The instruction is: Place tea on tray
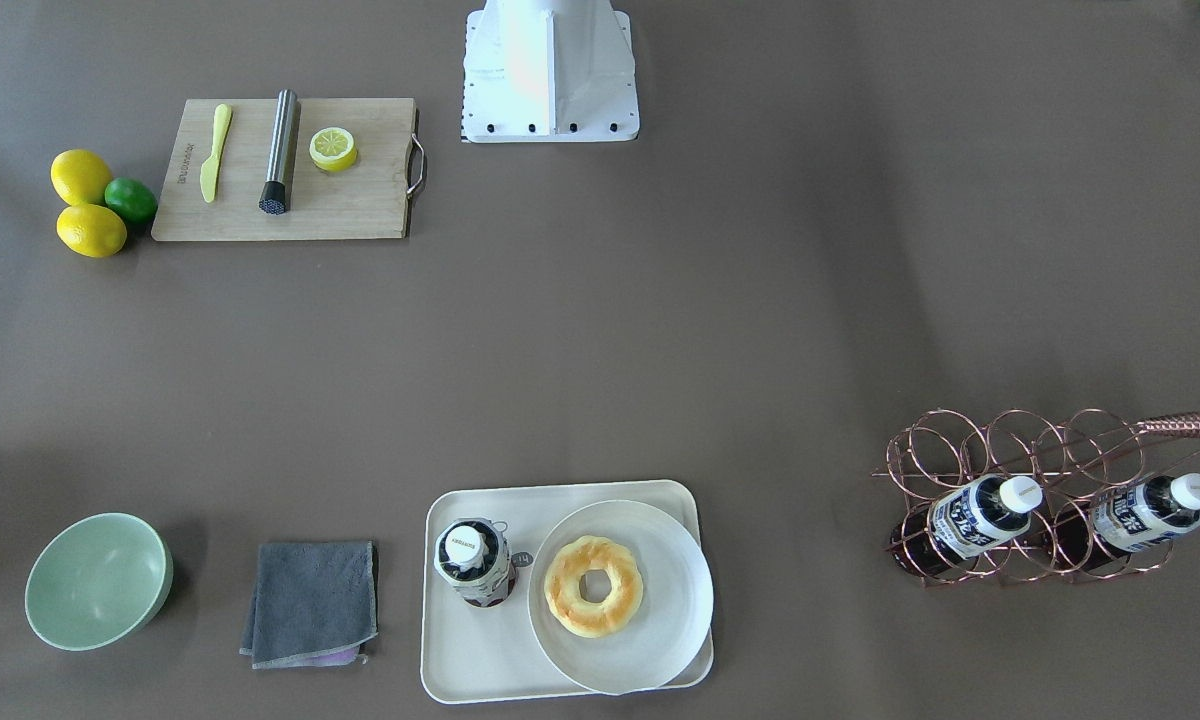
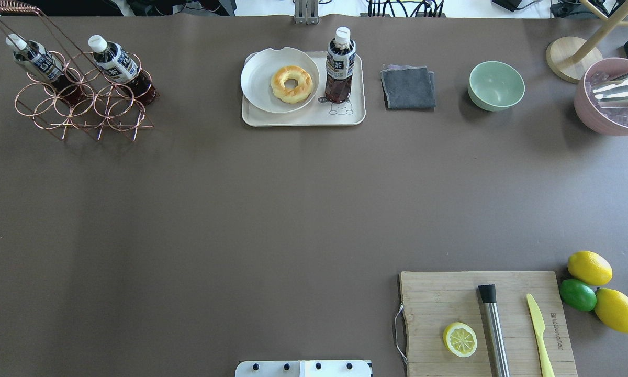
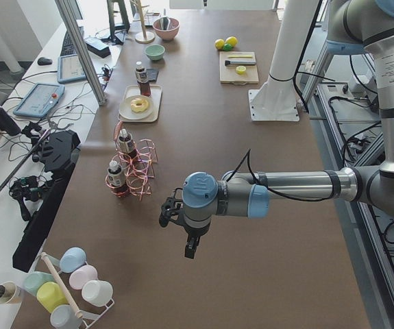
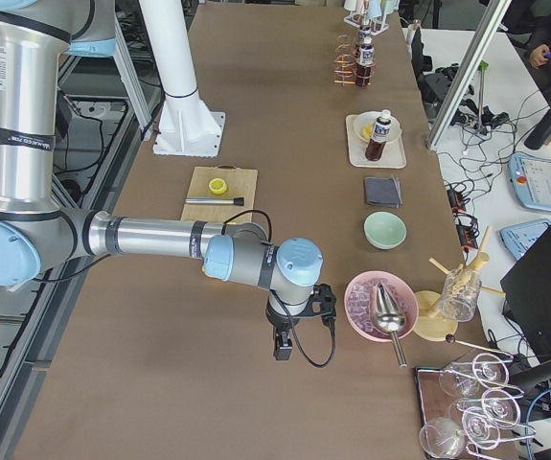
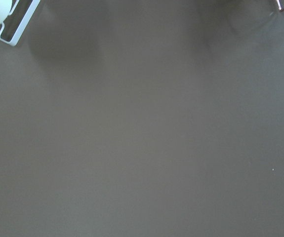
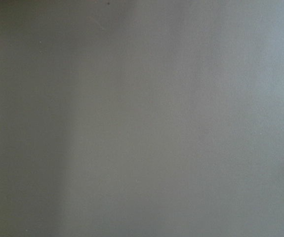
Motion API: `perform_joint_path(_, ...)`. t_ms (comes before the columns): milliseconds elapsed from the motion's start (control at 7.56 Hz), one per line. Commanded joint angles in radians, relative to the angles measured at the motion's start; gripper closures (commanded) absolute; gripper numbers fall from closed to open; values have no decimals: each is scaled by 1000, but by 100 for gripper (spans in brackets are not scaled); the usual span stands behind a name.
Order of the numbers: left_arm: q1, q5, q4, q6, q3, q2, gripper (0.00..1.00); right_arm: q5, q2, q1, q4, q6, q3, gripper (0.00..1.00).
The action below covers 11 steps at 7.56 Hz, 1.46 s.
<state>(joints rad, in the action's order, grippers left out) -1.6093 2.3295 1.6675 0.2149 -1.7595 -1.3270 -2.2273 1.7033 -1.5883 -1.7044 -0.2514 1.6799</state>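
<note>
One tea bottle [image 2: 339, 65] with dark liquid and a white cap stands upright on the cream tray [image 2: 303, 119], beside a round plate [image 2: 259, 84] that holds a doughnut. The bottle [image 1: 475, 562] and tray [image 1: 480, 660] also show in the front view. Two alike bottles [image 2: 36, 58] [image 2: 118, 64] lie in a copper wire rack [image 2: 83, 112]. My left gripper [image 3: 191, 247] hangs over bare table past the rack. My right gripper [image 4: 283, 347] hangs over bare table near a pink bowl. Both show only in side views, so I cannot tell whether they are open or shut.
A grey cloth [image 2: 408, 87] and a green bowl [image 2: 496, 85] sit right of the tray. A pink bowl [image 2: 612, 97] stands at the far right. A wooden cutting board [image 2: 484, 322] holds a lemon half, a metal muddler and a yellow knife, with lemons and a lime [image 2: 578, 294] beside it.
</note>
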Motion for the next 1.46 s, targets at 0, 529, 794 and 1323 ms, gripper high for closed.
perform_joint_path(0, -4, -2, -87, -3, 0, -32, 1, -3, 4, -2, 28, 3, -20, 0)
perform_joint_path(529, -6, -12, -238, 4, -32, -51, 1, -17, 7, -1, 28, 1, -46, 0)
perform_joint_path(794, -9, -9, -239, 6, -32, -47, 1, -20, 10, -1, 28, 1, -46, 0)
perform_joint_path(1323, -38, -1, -238, 6, -32, -47, 1, -29, 7, -1, 29, 1, -43, 0)
